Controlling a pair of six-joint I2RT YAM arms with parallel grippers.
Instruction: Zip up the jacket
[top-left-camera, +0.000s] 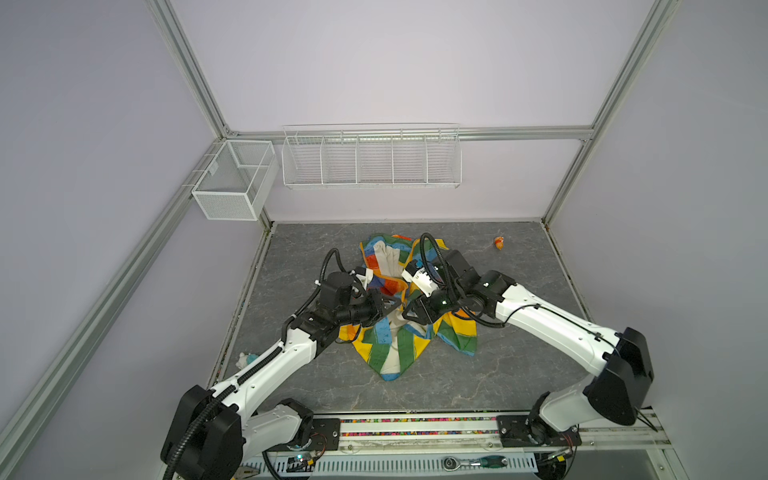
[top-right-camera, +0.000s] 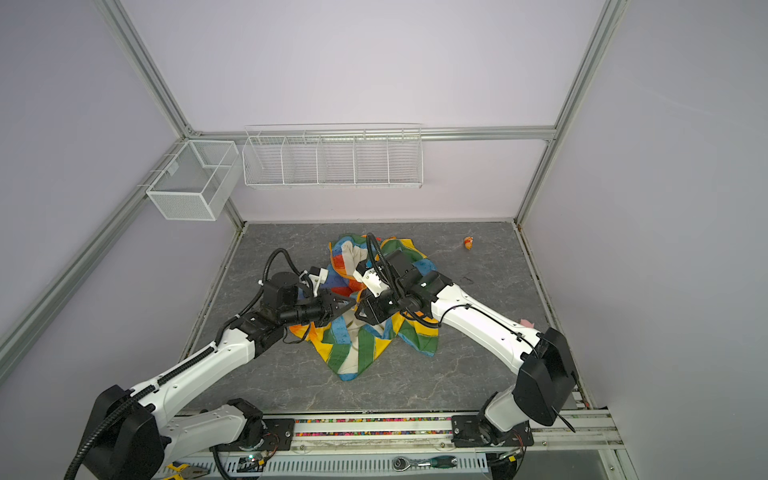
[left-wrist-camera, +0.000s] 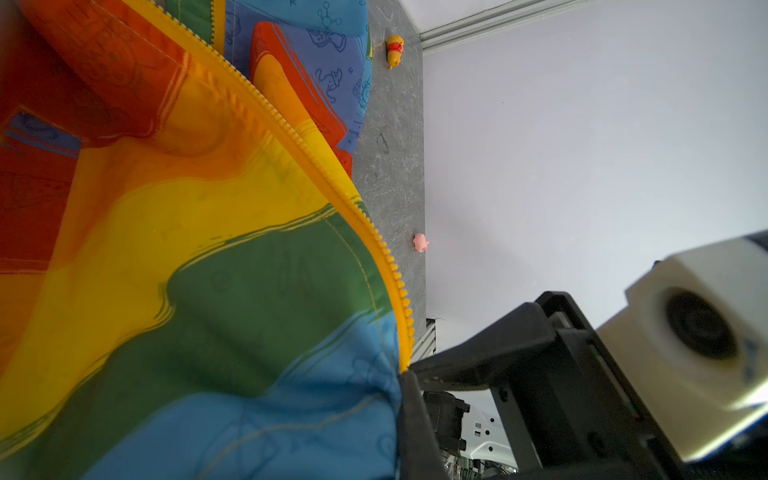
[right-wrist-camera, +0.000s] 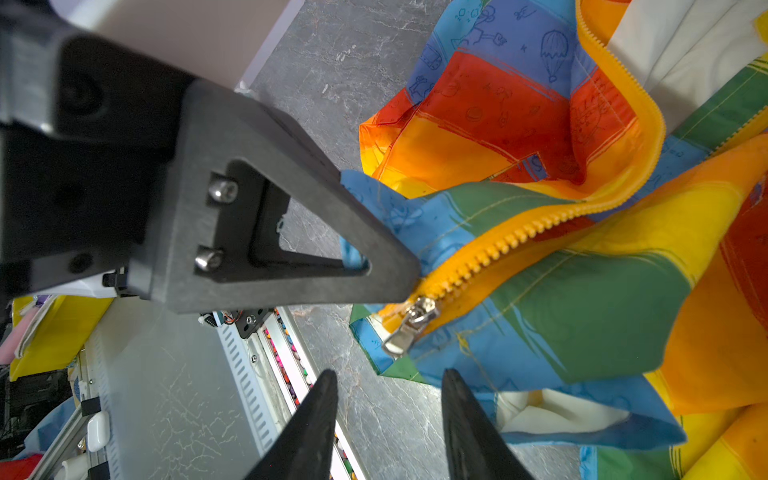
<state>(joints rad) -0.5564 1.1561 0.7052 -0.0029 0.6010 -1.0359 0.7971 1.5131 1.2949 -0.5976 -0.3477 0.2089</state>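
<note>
Left gripper (right-wrist-camera: 395, 270): jaws together, clamped on the blue hem corner of the jacket (right-wrist-camera: 602, 299), right at the bottom end of the zipper (right-wrist-camera: 519, 237). The slider (right-wrist-camera: 419, 313) sits at that end, just beside the left fingertip, and its silver pull (right-wrist-camera: 399, 338) hangs from it. Right gripper (right-wrist-camera: 386, 388): jaws apart with nothing between them. The pull is just beyond the gap and touches neither fingertip (right-wrist-camera: 324, 386). Whether both tooth rows are joined above the slider cannot be told.

In the left wrist view the yellow teeth (left-wrist-camera: 316, 145) run along the edge of a taut panel striped red, orange, yellow, green and blue, down to the pinch. A black finger of the right gripper points at that spot from just beside it.

In both top views the grippers meet almost tip to tip, left (top-left-camera: 395, 309) (top-right-camera: 352, 304) and right (top-left-camera: 409, 314) (top-right-camera: 360, 313), above the middle of the jacket (top-left-camera: 399, 349) (top-right-camera: 353, 349). It lies crumpled in the middle of the grey table (top-left-camera: 498, 353), front open, with cream lining showing at the far side and at the near side.

An orange toy (top-left-camera: 499, 242) lies well apart from it near the far right corner, and a pink toy (top-right-camera: 527, 322) lies by the right edge. A wire rack (top-left-camera: 371, 158) and a mesh basket (top-left-camera: 232, 183) hang on the walls
</note>
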